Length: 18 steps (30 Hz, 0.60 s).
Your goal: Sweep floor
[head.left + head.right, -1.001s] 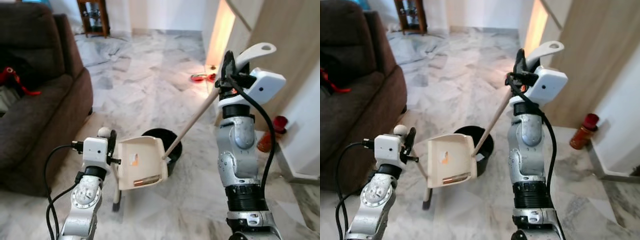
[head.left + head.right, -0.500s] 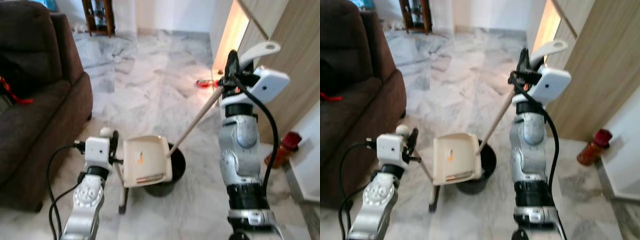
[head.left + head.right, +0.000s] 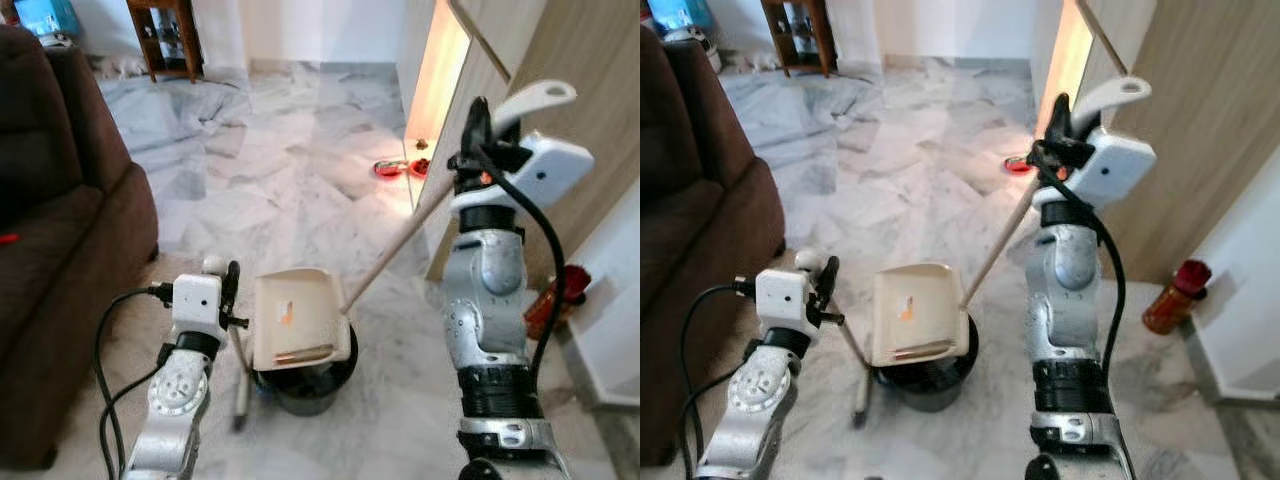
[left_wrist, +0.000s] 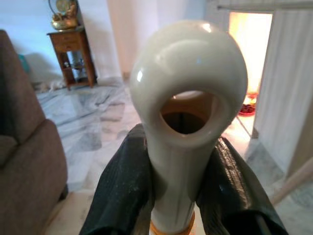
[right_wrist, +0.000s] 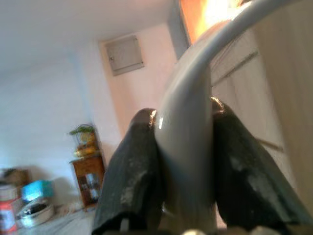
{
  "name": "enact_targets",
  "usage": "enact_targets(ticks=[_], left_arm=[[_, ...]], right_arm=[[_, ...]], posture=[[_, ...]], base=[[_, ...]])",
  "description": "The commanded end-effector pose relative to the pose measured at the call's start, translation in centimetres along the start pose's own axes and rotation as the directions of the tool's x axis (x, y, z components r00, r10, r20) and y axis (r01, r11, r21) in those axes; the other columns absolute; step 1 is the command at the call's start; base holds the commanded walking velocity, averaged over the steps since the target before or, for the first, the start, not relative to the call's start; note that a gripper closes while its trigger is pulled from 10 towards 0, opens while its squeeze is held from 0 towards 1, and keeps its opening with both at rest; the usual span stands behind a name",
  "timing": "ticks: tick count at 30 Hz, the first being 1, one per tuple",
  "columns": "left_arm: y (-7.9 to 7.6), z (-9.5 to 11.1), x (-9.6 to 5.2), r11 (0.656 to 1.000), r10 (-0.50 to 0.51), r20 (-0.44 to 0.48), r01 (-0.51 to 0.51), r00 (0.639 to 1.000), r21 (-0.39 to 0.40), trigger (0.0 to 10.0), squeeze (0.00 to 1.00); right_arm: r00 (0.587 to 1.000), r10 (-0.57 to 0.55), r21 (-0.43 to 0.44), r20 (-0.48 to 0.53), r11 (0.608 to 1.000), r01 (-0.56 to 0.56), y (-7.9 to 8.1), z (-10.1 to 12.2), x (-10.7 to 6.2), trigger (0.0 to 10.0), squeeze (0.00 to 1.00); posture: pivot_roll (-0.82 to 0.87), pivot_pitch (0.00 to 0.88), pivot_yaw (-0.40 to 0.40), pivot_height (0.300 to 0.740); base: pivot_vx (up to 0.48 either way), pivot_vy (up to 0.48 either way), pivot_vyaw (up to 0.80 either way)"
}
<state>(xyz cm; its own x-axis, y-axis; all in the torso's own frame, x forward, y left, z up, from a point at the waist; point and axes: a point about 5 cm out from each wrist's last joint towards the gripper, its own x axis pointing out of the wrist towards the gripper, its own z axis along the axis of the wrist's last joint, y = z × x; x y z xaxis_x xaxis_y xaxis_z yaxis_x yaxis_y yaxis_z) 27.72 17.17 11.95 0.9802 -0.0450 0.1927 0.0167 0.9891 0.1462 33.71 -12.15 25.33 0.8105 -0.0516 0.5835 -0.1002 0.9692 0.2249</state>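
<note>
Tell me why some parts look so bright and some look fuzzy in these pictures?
In the left eye view, warm orange light glows from the doorway and shines on the marble floor. In the left wrist view, the broom handle between the left gripper fingers is sharp, the room behind soft. In the right wrist view, the dustpan handle held by the right gripper is blurry, the wall washed out.

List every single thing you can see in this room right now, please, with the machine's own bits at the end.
dustpan: one, cream, tipped over the bin
bin: one, black, on the floor under the dustpan
long handle: one, pale, slanting down to the dustpan
sofa: one, dark brown, far left
wooden stand: one, brown, far wall
bottle: one, red-capped, floor at right
dishes: two, red, by the lit doorway
floor: grey-white marble
left tool: black, shut on a cream handle
right tool: black, shut on a pale handle
</note>
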Motion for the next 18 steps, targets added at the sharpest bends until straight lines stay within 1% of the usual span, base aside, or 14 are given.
enact_targets(ticks=[1, 12, 15, 18], left_arm=[[-0.25, 1.44, 0.4, 1.0, -0.004, 0.079, 0.004, 0.997, -0.005, 10.0, 0.0], [-0.32, 1.35, 0.29, 1.0, -0.013, 0.073, 0.013, 0.997, -0.002, 10.0, 0.0], [-0.31, 1.36, 0.3, 1.0, -0.013, 0.073, 0.013, 0.997, -0.002, 10.0, 0.0], [-0.35, 1.38, 0.3, 1.0, -0.015, 0.073, 0.015, 0.997, -0.002, 10.0, 0.0]], right_arm=[[0.997, -0.015, 0.05, 0.078, 0.999, 0.011, 0.1, 1.53, 0.55, 10.0, 0.0], [0.996, -0.005, 0.045, 0.085, 0.999, 0.002, 0.41, 1.62, 0.42, 10.0, 0.0], [0.995, -0.006, 0.05, 0.102, 0.999, 0.001, 0.59, 1.87, 0.39, 10.0, 0.0], [0.991, 0.014, 0.024, 0.13, 1.0, -0.017, 0.87, 2.23, 0.32, 10.0, 0.0]], posture=[[0.16, 0.046, 0.007, 0.74], [0.15, 0.049, 0.009, 0.74], [0.15, 0.05, 0.01, 0.74], [0.15, 0.05, 0.01, 0.74]], base=[[0.0, 0.0, 0.0], [0.0, 0.0, 0.0], [0.0, 0.0, 0.0], [0.0, 0.0, 0.0]])
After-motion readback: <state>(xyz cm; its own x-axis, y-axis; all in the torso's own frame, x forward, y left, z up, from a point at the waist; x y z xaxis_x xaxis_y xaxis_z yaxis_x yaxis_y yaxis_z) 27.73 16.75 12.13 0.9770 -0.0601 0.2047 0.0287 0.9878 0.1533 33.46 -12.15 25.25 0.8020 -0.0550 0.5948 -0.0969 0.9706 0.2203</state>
